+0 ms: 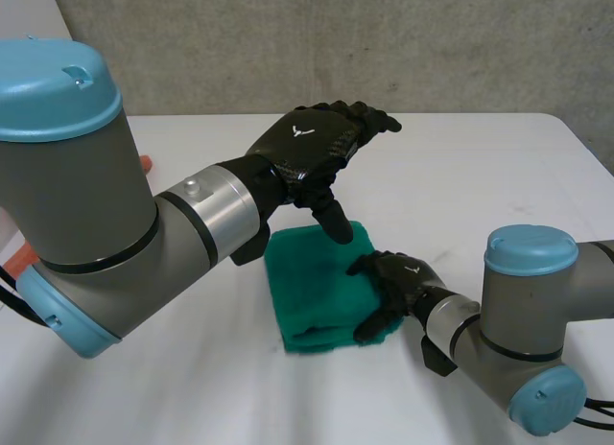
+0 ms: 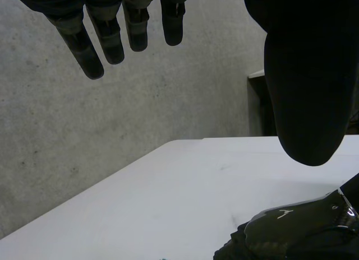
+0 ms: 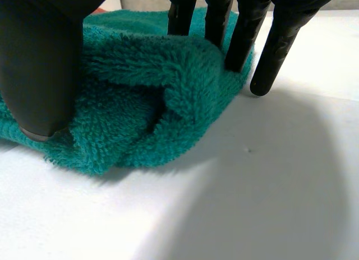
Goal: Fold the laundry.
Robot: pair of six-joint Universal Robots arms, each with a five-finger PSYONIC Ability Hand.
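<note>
A green terry towel point(image 1: 312, 282) lies folded into a small thick rectangle on the white table point(image 1: 480, 176). My right hand point(image 1: 398, 282) sits at the towel's right edge near its front corner. Seen from the right wrist, the thumb point(image 3: 39, 64) rests on the towel point(image 3: 157, 86), and straight fingers point(image 3: 216, 19) touch its raised fold from the other side, the outer ones reaching the bare table. My left hand point(image 1: 307, 143) hovers open above the towel's far edge, fingers point(image 2: 106, 36) spread and thumb pointing down. The right hand's back point(image 2: 291, 232) lies below that thumb.
A concrete wall runs behind the table. Something orange point(image 1: 146, 163) peeks out behind the left arm at the table's left side. Bare tabletop stretches to the right of and behind the towel.
</note>
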